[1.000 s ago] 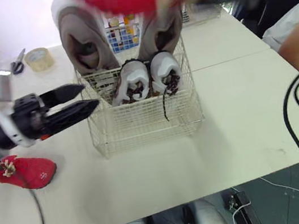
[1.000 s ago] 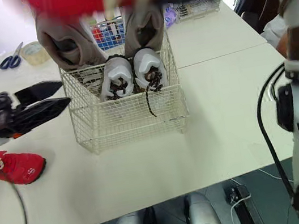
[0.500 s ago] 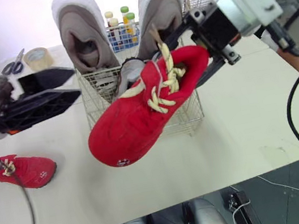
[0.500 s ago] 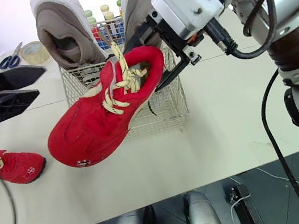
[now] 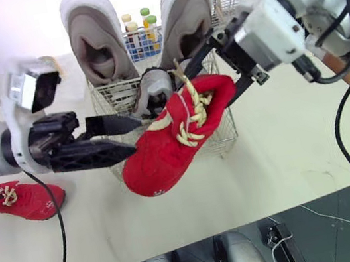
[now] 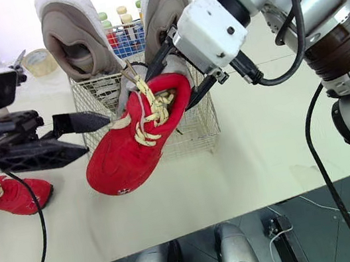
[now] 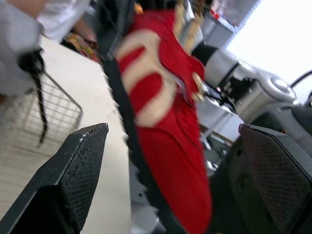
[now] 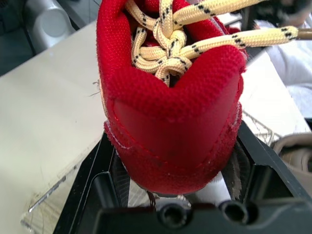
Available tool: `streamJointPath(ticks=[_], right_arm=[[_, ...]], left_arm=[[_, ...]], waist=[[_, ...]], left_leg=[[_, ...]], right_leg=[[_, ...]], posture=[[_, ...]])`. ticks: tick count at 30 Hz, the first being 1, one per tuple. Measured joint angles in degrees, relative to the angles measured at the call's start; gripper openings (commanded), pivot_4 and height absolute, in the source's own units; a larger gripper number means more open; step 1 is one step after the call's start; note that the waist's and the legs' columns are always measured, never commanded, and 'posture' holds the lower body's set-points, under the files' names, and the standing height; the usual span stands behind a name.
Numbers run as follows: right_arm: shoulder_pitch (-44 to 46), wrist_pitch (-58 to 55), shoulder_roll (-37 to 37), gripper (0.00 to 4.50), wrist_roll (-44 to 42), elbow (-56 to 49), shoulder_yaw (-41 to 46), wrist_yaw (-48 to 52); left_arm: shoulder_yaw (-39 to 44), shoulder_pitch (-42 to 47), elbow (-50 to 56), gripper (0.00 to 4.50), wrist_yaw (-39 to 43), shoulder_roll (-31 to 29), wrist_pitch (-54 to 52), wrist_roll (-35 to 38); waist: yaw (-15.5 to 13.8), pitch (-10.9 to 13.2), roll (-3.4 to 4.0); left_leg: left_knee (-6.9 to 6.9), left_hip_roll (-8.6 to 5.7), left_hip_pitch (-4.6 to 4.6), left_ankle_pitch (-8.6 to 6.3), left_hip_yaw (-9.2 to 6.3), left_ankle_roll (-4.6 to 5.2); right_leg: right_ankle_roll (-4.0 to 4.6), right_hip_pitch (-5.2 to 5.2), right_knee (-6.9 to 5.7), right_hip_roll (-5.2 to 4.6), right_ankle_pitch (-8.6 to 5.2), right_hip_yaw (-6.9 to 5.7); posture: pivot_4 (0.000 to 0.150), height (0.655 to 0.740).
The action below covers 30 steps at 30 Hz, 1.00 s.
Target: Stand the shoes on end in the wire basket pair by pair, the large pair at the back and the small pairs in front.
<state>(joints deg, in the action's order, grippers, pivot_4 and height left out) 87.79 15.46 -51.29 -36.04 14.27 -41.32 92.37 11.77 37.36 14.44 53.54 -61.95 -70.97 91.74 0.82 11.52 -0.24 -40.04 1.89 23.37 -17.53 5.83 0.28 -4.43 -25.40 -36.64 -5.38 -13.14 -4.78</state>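
The right gripper (image 5: 216, 78) is clamping the heel of a red shoe (image 5: 167, 147), its two fingers pressing on either side of the heel cup, and the shoe is hanging in the air just in front of the wire basket (image 5: 223, 129), toe slanting down toward the robot's left with the cream laces facing up. The left gripper (image 5: 132, 137) is standing with its fingers apart just beside the forefoot; contact with the shoe cannot be confirmed. In the basket the large beige pair (image 5: 96, 43) is standing on end at the back and a small white pair (image 5: 154, 87) is sitting directly in front of it. The second red shoe (image 5: 22, 200) is lying on the table (image 5: 285, 146), well apart to the left. In this inspector's judgement, the step in hand is passing the held shoe to the left gripper. To do it well, the open left fingers are needing to close on the forefoot, so that the shoe can be stood heel down, toe up. The descent is needing to clear the front rim and the white pair, leaving room alongside for the mate, and the loose laces are at risk of snagging the wire
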Motion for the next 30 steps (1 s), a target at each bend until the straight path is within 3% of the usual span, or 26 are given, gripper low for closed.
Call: streamJointPath(ticks=[9, 17, 25, 26, 30], right_arm=[[0.7, 0.2, 0.3, 2.07, 1.0, 1.3, -0.6, 0.0], [1.3, 0.2, 0.6, 2.07, 0.9, 1.5, -0.6, 0.0], [1.5, 0.0, 0.4, 2.07, -0.3, 0.3, -0.6, 0.0], [1.6, 0.0, 0.3, 2.07, -0.3, -0.1, -0.6, 0.0], [1.8, -0.1, 0.0, 2.07, -0.2, -0.2, -0.6, 0.0]], left_arm=[[-0.2, -6.0, 6.6, 4.5, 3.0, 0.1, -0.8, -3.8], [-0.4, -6.2, 7.5, 4.5, 3.5, 0.8, -0.7, -4.8], [-0.6, -5.8, 5.9, 0.88, 0.7, 2.6, -0.9, -4.5], [-0.8, -5.9, 5.9, 0.61, 0.3, 2.7, -0.9, -4.5], [-0.8, -6.3, 5.9, 0.61, -0.2, 3.7, -0.7, -5.1]], waist=[[-0.1, 0.0, 0.0], [-0.1, 0.0, 0.0], [-0.1, 0.0, 0.0], [-0.1, 0.0, 0.0], [-0.1, 0.0, 0.0]], left_leg=[[-0.02, 0.0, 0.01, 0.0, -0.02, 0.0], [-0.04, 0.01, 0.0, 0.0, -0.03, 0.0], [-0.06, 0.01, 0.0, 0.0, -0.03, 0.0], [-0.06, 0.01, 0.0, 0.0, -0.03, 0.0], [-0.06, 0.01, 0.0, 0.0, -0.03, 0.0]], right_leg=[[0.0, 0.01, -0.01, -0.02, 0.0, 0.0], [0.01, -0.01, -0.09, -0.02, 0.0, 0.01], [0.01, -0.01, -0.12, -0.04, 0.0, 0.01], [0.01, -0.01, -0.12, -0.04, 0.0, 0.01], [0.01, -0.01, -0.13, -0.04, 0.0, 0.01]], posture=[[0.15, 0.74], [0.15, 0.74], [0.15, 0.74], [0.15, 0.74], [0.15, 0.74]])
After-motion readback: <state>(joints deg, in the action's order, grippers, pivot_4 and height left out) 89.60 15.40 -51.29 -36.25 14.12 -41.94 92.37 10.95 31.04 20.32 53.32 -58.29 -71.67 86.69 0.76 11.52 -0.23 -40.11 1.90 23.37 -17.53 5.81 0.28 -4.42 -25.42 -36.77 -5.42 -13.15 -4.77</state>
